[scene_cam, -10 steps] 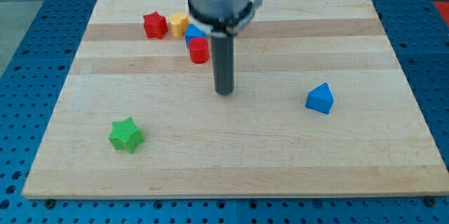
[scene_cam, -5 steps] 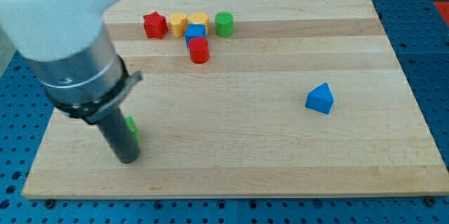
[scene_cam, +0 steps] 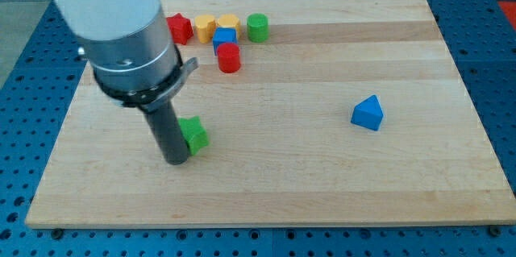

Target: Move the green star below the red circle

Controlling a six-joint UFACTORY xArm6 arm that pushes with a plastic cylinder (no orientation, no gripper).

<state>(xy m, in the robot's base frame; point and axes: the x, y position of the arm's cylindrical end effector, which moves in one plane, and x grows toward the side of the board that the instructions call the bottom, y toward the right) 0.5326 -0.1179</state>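
green star [scene_cam: 193, 134] touches my tip [scene_cam: 176, 160] at its left; no tool, nothing held

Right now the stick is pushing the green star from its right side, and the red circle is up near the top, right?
Not quite. My tip is against the green star on its left side, not its right, as the camera view shows. The rest is right: the red circle is up near the view's top.

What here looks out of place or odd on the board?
Nothing looks damaged or spilled. My tip touches the green star on its left. The blue triangle sits alone at the view's right, far from the cluster at top.
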